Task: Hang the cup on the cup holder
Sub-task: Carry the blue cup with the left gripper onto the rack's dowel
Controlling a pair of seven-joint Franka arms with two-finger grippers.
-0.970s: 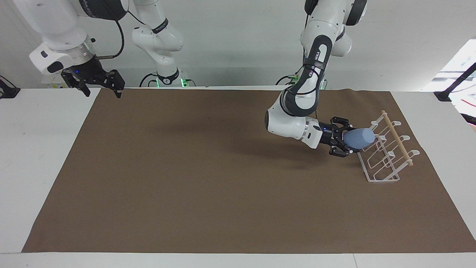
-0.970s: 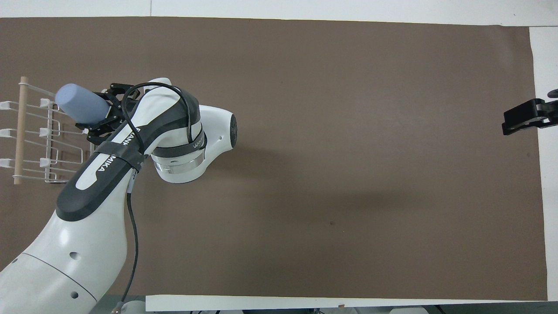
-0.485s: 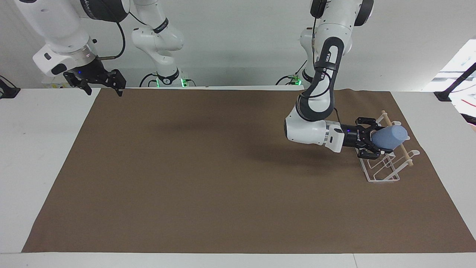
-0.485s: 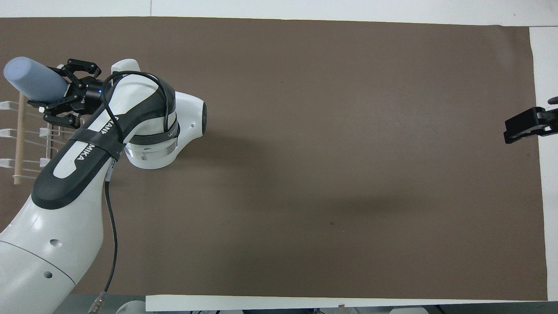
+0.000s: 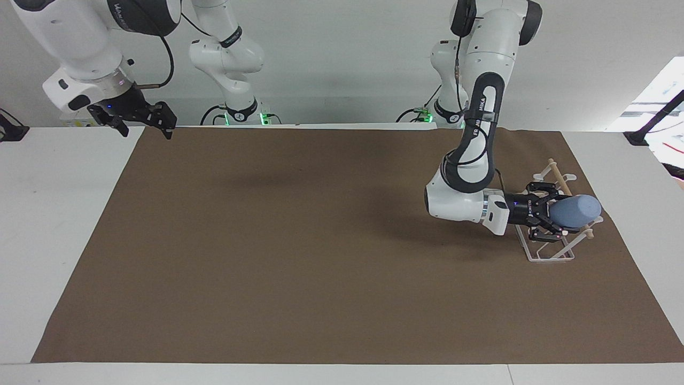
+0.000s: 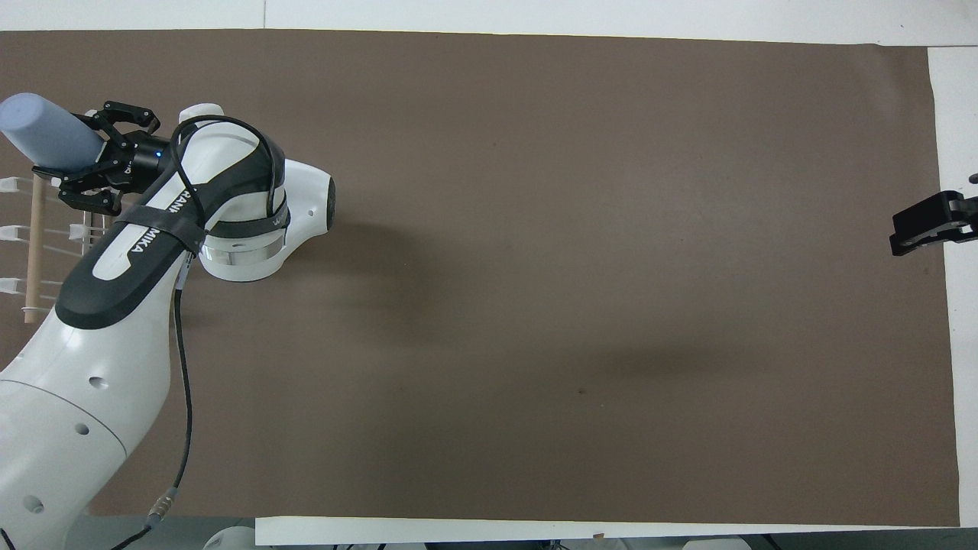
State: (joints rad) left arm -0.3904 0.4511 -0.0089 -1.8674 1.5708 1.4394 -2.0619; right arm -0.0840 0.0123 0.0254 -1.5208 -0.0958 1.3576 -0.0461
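- The brown mat point(image 5: 299, 246) covers most of the white surface point(image 5: 53, 214) and lies bare across the centre and lower part of the facing view; white margins of the surface show along the mat's side and lower edges.
- The cup holder point(image 5: 553, 243) stands at the right of the facing view, near the mat's edge at the left arm's end; in the overhead view it sits at the left frame edge point(image 6: 34, 252), partly cut off.
- The left pincer point(image 5: 550, 216) is over the cup holder, lying almost level and pointing toward the right of the facing view.
- It is clamped on the cup point(image 5: 576, 212), with its fingers closed around the wider rim end and the narrower base end sticking out past the wooden dowel point(image 5: 558, 179).
- In the overhead view the cup point(image 6: 42, 134) lies at the upper left, over the dowel's upper end point(image 6: 34, 229), with the left pincer point(image 6: 92, 156) just beside it.
- Whether the cup touches a prong cannot be told.
- The right pincer point(image 5: 144, 120) waits at the upper left of the facing view, over the mat's corner; in the overhead view it shows at the right edge point(image 6: 928, 229). It is wide open.
- A pale wall point(image 5: 342, 64) rises at the top of the facing view.
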